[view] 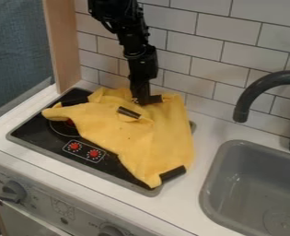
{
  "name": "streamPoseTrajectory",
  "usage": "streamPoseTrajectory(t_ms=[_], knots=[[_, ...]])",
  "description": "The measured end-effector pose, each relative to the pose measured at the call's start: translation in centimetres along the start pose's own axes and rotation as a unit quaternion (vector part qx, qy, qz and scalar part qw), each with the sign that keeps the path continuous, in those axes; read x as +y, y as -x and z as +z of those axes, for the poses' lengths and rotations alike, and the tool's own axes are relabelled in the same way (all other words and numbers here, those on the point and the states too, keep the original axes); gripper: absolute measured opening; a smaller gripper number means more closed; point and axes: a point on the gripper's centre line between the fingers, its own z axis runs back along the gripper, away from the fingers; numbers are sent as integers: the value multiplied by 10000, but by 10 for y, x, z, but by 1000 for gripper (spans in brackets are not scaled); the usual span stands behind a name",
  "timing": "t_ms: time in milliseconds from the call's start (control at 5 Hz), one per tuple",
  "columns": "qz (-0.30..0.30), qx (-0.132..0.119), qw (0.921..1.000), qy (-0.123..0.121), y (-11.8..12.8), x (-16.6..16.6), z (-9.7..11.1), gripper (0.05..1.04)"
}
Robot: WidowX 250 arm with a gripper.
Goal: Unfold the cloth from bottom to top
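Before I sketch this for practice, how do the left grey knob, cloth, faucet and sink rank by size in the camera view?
Cloth and sink: too alike to rank, the sink cut off
Faucet
Left grey knob

Cloth [154, 143] on stove [33, 133], L of sink [233, 147].

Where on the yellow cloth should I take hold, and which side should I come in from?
Probably by the black tab near the middle of the yellow cloth, coming down from above. It sits on a small creased flap that seems to lie over the rest, so it may pinch up alone. The gripper is close by, over the cloth's upper part.
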Motion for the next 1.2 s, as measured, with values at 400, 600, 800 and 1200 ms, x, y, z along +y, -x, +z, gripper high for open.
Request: streamPoseTrajectory(t_ms=[400, 600, 800, 1200], knots=[[134, -74, 9999, -7, -3, 0, 0, 762], [156, -98, 9998, -2, -3, -1, -1, 1001], [133, -216, 9996, -149, -8, 0, 14, 1009], [28, -439, 9972, -604, -18, -6, 64, 1000]])
